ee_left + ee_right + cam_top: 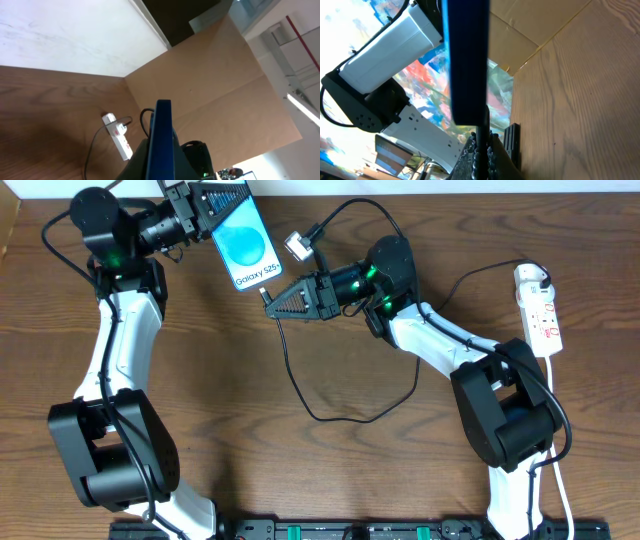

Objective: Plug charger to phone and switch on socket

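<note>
The left end effector [222,197] is closed on the phone [243,242], holding it up off the desk [300,480]. Just below the phone, the right end effector [272,302] pinches the charger [287,360] tip, ready to push in. The socket [538,310] lies well away from the phone.

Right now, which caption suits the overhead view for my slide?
The left gripper holds the phone; right gripper holds the charger tip near its lower edge; socket lies far right.
</note>
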`<state>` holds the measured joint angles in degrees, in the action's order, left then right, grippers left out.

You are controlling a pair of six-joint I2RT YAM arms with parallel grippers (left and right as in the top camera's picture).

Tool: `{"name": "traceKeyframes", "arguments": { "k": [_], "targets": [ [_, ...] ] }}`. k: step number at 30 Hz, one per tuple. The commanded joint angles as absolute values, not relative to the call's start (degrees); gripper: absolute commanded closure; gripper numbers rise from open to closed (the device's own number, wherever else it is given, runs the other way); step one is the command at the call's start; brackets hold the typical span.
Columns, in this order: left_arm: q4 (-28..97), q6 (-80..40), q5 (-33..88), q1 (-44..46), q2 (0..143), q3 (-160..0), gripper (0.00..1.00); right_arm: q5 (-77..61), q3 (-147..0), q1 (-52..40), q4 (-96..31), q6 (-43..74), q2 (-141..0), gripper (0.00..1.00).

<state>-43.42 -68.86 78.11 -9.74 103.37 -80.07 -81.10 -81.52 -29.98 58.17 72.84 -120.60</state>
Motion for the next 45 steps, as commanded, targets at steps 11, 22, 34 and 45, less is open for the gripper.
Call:
{"name": "traceKeyframes", "arguments": {
  "k": [11, 22, 34, 45],
  "targets": [
    [-39.3, -67.2, 75.5, -9.8, 101.9, -80.8, 0.93, -79.4, -81.7, -30.3, 58.5, 68.8, -121.0, 0.99],
    [-32.4, -63.0, 75.2, -9.9, 101.9, -80.8, 0.93, -79.4, -81.8, -30.2, 58.5, 67.6, -121.0, 0.99],
    [-32.4, -68.2, 75.6, -12.1, 101.9, -80.8, 0.93, -79.4, -81.7, -29.9, 57.4, 67.6, -121.0, 0.99],
    [-32.4, -68.0, 76.1, -12.0, 101.9, -80.8, 0.93, -79.2, -81.7, -29.8, 57.5, 67.6, -121.0, 0.99]
  ]
}}
